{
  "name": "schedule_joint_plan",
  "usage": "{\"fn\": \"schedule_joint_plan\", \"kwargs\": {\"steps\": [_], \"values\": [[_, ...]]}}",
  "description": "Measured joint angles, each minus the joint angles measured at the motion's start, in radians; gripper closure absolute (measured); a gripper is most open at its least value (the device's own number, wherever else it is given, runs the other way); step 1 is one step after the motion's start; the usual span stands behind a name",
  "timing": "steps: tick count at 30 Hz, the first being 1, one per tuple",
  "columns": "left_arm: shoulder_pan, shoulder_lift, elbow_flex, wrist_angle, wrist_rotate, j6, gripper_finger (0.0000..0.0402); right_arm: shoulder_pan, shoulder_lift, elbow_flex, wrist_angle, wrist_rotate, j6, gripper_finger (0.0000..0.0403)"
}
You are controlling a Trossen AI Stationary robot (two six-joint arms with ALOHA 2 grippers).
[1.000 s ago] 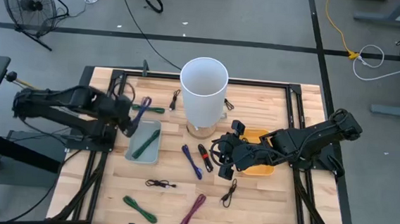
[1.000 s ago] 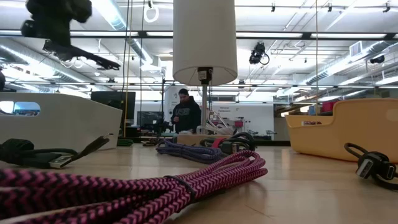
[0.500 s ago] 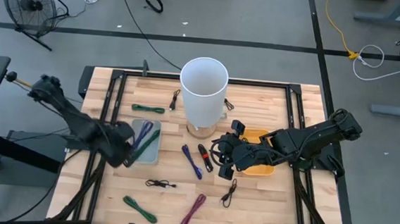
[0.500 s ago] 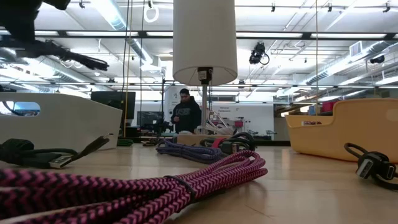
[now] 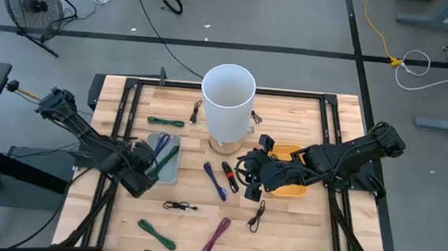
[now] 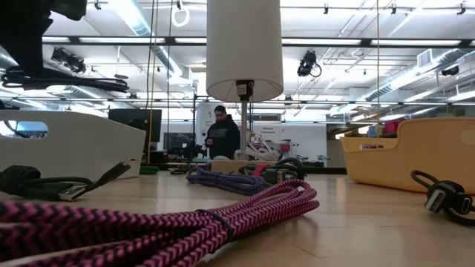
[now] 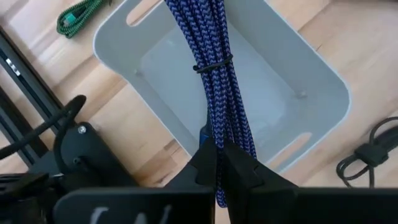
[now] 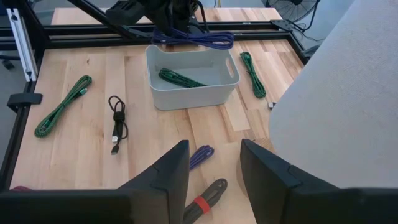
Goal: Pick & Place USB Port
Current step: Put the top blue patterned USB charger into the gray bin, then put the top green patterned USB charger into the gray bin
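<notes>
— Where's your left gripper (image 7: 219, 163) right now?

— It's pinched tight on the blue braided cable (image 7: 217, 74), holding the bundle over the grey bin (image 7: 261, 93). From overhead, you're at the bin's (image 5: 169, 169) seven o'clock corner, the cable (image 5: 159, 154) slanting across it.

— Anything in the bin?

— A green cable (image 8: 180, 78) lies on its floor; your right wrist camera shows it under the blue one (image 8: 193, 38).

— And your right gripper (image 5: 249, 175)?

— Parked at three o'clock of the table (image 5: 296, 225), beside the yellow bin (image 5: 295, 187), fingers (image 8: 163, 177) spread apart and empty. A black-and-red cable (image 5: 229, 176) and another blue cable (image 5: 214, 181) lie just off its nine o'clock side.
</notes>
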Motion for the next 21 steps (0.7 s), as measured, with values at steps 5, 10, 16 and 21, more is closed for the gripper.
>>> {"fn": "schedule_joint_plan", "kwargs": {"steps": [5,10,16,21], "values": [[0.000,0.000,0.000,0.000,-0.008,0.022,0.0375,0.000,0.000,0.000,0.000,0.000,0.000,0.0256],[0.000,0.000,0.000,0.000,-0.033,0.031,0.0359,0.000,0.000,0.000,0.000,0.000,0.000,0.0256],[0.000,0.000,0.000,0.000,-0.067,0.032,0.0355,0.000,0.000,0.000,0.000,0.000,0.000,0.0256],[0.000,0.000,0.000,0.000,-0.090,0.032,0.0354,0.000,0.000,0.000,0.000,0.000,0.000,0.0256]]}}
